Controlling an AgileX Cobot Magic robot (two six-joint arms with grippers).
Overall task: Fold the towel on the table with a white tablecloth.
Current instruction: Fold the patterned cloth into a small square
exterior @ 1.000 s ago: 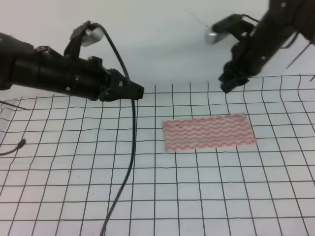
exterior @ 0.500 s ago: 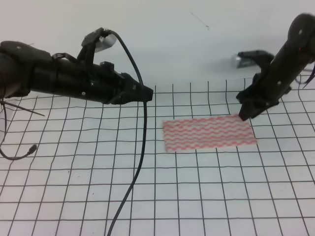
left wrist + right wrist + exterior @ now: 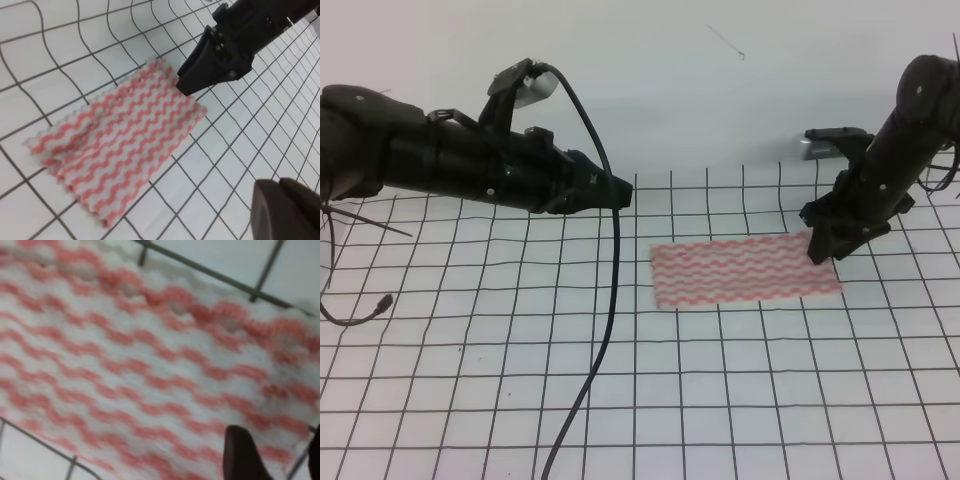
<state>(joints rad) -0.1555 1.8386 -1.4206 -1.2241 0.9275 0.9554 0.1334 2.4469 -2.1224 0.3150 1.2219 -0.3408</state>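
Descent is what is changing most: across the last second the right pincer [image 3: 822,250] is dropping from high above the far edge of the tabletop to the towel's [image 3: 745,271] far right corner, and it is now settling just over that corner, perhaps touching it. In the right wrist view the wavy pink and white stripes are filling the frame, with one dark fingertip [image 3: 241,454] low at 5 o'clock; the other is cut off at the edge, so the fingers are looking a little apart, with no cloth between them. I am judging that the grasp of this corner is about to begin and that one fold is already made, since the towel is lying as a long strip in two layers, at about 2 o'clock from the middle of the grid-printed tablecloth [image 3: 640,400].

Meanwhile the left pincer [image 3: 620,193] is barely shifting in the last half second; it is hovering at 10 o'clock from the towel, well apart from it, and I cannot tell whether its fingers are together or apart. A black cable [image 3: 600,330] is hanging from that arm down across the tabletop, left of the towel. It is not lying in the right arm's way, though it could be dragging near the cloth if the left arm reaches in.
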